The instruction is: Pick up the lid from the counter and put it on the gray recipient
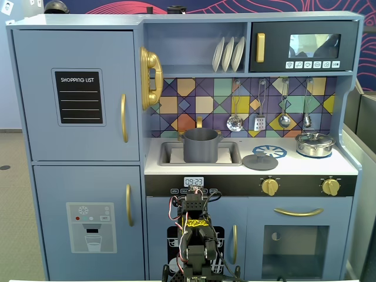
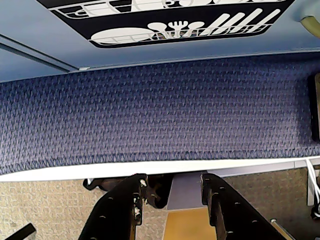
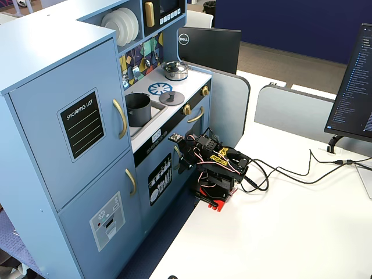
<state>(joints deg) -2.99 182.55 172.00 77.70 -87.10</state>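
The dark-gray lid (image 1: 260, 160) lies flat on the pale counter (image 1: 346, 165), at the near edge of the blue printed burner; it also shows in the other fixed view (image 3: 171, 97). The gray recipient (image 1: 201, 145) stands open in the sink recess to the lid's left, and also shows in the other fixed view (image 3: 138, 108). My arm (image 1: 195, 235) is folded low on the white table, in front of the kitchen and well below the counter. In the wrist view my gripper (image 2: 173, 182) points down past the table edge, open and empty.
A shiny silver pot with its lid (image 1: 315, 144) stands at the counter's right; utensils (image 1: 259, 122) hang above the counter. Gold knobs (image 1: 269, 186) stick out below the counter edge. A monitor (image 3: 209, 47) and gray dividers (image 3: 229, 107) stand beside the kitchen, and cables (image 3: 290, 171) cross the table.
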